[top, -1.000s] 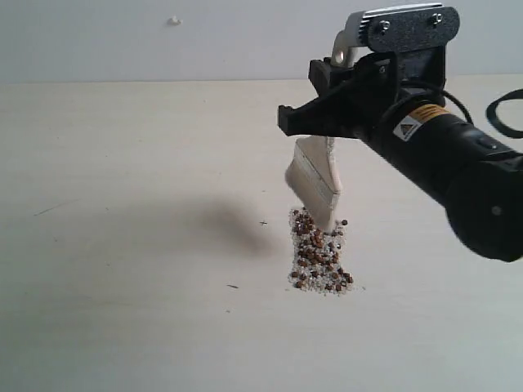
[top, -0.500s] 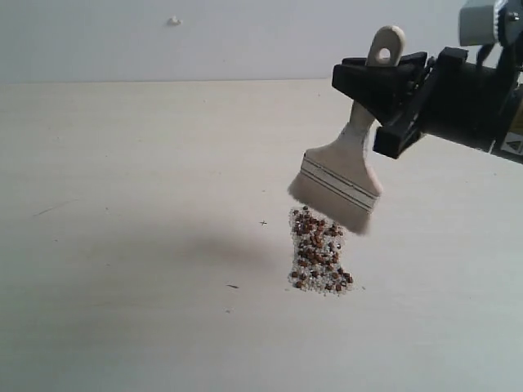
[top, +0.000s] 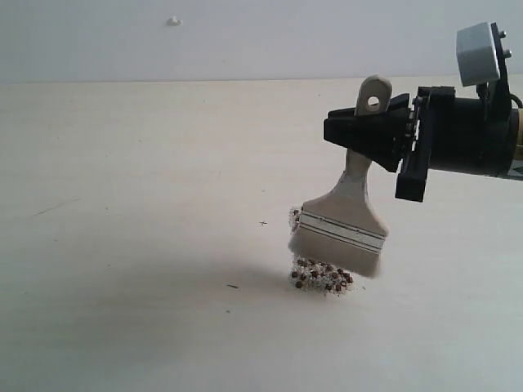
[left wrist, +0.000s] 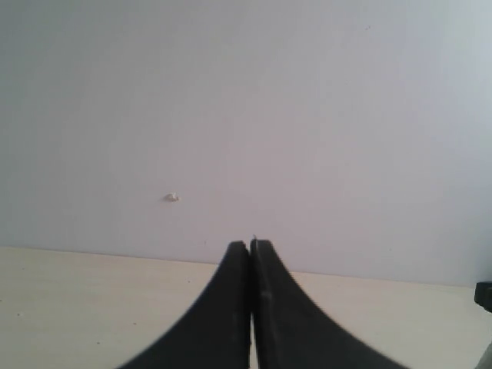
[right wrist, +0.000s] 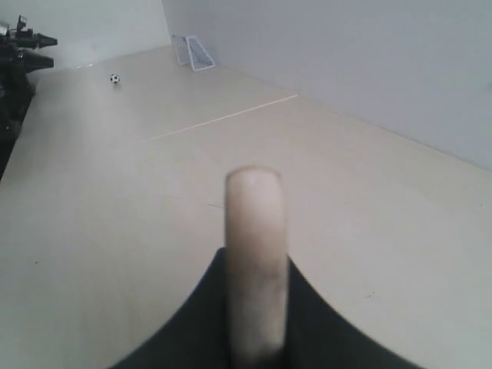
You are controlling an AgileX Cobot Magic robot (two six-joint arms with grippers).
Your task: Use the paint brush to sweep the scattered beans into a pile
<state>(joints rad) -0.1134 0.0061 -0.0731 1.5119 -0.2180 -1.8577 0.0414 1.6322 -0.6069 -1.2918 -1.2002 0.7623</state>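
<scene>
Right gripper (top: 359, 135) pinches the brush (top: 343, 230) handle; left gripper (left wrist: 251, 307) is pressed together. Step: bristles descend toward beans (top: 321, 279) mid-table (top: 122, 245). Next: lower them to the table and sweep the beans.

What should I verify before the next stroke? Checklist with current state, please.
1. Grip: the right gripper is shut on the paint brush at its handle, with the hole end above the jaws. Ok.
2. Bristles down on the table: they hang over the middle of the pile, not yet in contact. Not ok.
3. All beans gathered: a few stray grains lie apart from the pile, by the brush's corner. Not ok.
4. Left gripper out of the way: it is shut, holds nothing and is absent from the exterior view. Ok.
</scene>
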